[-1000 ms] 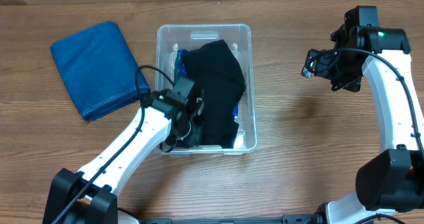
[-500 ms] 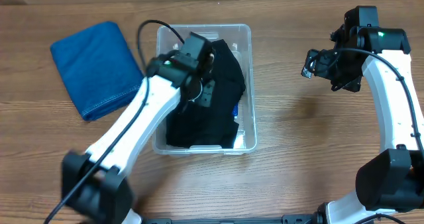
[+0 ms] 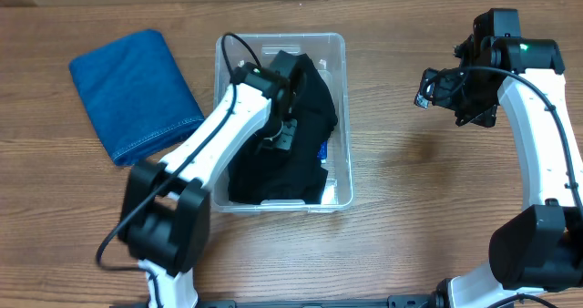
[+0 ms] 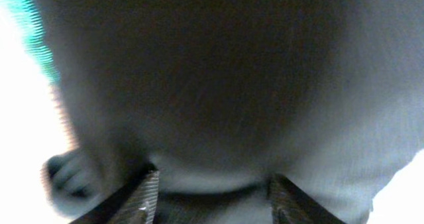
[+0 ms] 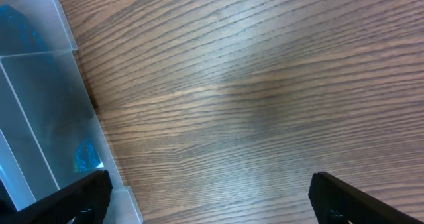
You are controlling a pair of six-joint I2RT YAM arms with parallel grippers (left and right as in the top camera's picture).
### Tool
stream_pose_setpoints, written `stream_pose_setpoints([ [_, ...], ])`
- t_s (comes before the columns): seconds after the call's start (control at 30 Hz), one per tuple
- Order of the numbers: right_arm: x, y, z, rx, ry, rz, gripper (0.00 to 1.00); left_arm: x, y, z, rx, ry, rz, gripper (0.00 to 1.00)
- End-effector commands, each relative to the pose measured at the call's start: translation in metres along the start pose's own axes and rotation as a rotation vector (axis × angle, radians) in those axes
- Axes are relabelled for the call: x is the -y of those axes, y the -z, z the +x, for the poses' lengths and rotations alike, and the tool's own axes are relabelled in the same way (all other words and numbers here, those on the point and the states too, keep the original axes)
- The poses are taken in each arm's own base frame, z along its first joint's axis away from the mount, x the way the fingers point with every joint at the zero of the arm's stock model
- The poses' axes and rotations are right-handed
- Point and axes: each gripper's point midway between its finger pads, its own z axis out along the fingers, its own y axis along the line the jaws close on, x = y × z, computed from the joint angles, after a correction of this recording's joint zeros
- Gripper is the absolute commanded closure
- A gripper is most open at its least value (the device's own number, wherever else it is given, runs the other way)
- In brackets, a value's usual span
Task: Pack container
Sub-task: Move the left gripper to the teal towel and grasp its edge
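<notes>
No words, brands or numbers can be read in any view. A pale rectangular label is made out on the bottom of the container at its far end, but it is too small for any writing on it to be told. A small green light is seen lit on the right arm near its wrist; no marking beside it can be read.
</notes>
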Motion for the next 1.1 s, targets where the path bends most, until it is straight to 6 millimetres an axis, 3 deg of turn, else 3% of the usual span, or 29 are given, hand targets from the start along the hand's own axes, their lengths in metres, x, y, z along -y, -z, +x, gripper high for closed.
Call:
stream_pose_setpoints([
  [0.0,-0.001,0.000,0.000,0.003,0.010,-0.001,0.00,-0.042,0.130,-0.023,0.373,0.057,-0.096,0.02],
  [0.03,-0.001,0.000,0.000,0.003,0.010,-0.001,0.00,-0.055,0.155,-0.021,0.442,0.093,-0.091,0.00],
  [0.1,-0.001,0.000,0.000,0.003,0.010,-0.001,0.00,-0.086,0.183,-0.012,0.514,0.176,-0.098,0.00],
  [0.17,-0.001,0.000,0.000,0.004,0.010,-0.001,0.00,-0.131,0.197,-0.001,0.546,0.299,-0.118,0.00],
  [0.23,-0.001,0.000,0.000,0.004,0.010,-0.002,0.01,-0.170,0.198,0.007,0.545,0.410,-0.117,0.00],
  [0.3,-0.001,0.000,0.000,0.003,0.010,-0.001,0.00,-0.224,0.187,0.017,0.521,0.550,-0.092,0.00],
  [0.37,-0.001,0.000,0.000,0.003,0.010,-0.001,0.00,-0.259,0.172,0.021,0.502,0.636,-0.034,0.00],
  [0.47,-0.001,0.000,0.000,0.003,0.010,-0.001,0.00,-0.314,0.124,0.027,0.426,0.779,0.069,0.00],
  [0.57,-0.001,0.000,0.000,0.002,0.009,-0.001,0.00,-0.350,0.073,0.033,0.344,0.874,0.122,0.00],
  [0.7,-0.001,0.000,0.000,0.003,0.010,-0.001,0.00,-0.379,0.019,0.030,0.325,0.903,0.239,0.00],
  [0.8,-0.001,0.000,0.000,0.004,0.010,-0.001,0.00,-0.380,-0.014,0.022,0.317,0.853,0.323,0.00],
  [0.93,-0.001,0.000,0.000,0.003,0.010,-0.001,0.00,-0.370,-0.060,0.017,0.252,0.855,0.409,0.00],
  [1.07,-0.001,0.000,0.000,0.003,0.010,-0.001,0.00,-0.334,-0.084,-0.014,0.280,0.823,0.665,0.00],
])
